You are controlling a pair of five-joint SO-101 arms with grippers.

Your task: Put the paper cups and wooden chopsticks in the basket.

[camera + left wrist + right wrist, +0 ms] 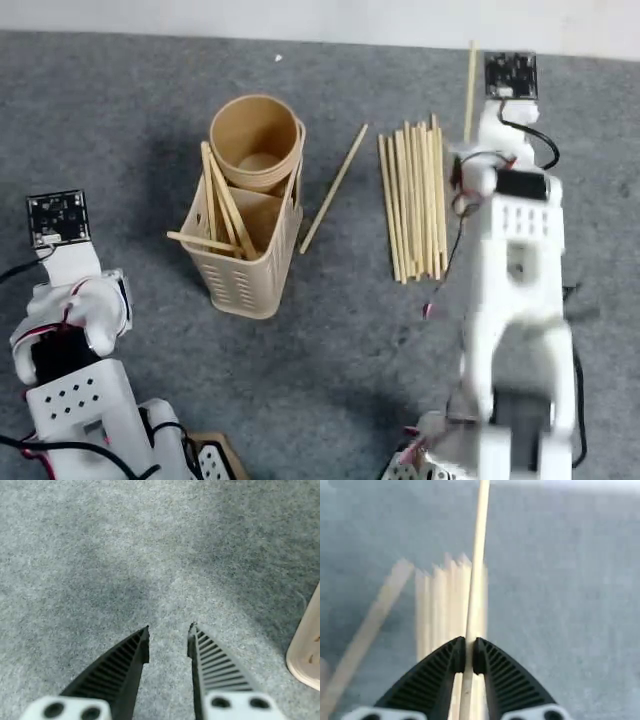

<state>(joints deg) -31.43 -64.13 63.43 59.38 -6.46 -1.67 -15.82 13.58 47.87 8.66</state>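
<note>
Basket (240,280) left of centre in high view, holding stacked paper cups (255,140) and several chopsticks (222,205); stray chopstick (333,188) just beside, bundle (413,200) right of centre; right gripper (468,655) clenched on single chopstick (479,555), upper right; left gripper (168,635) released over carpet (100,555), lower left.

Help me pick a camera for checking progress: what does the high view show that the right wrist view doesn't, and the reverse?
The high view adds the basket, which holds stacked paper cups and a few chopsticks, plus the left arm. The right wrist view adds the right hand up close, jaws shut, with the held chopstick between them. Both share that held chopstick, the pile of chopsticks on the carpet and a loose chopstick beside it.
</note>
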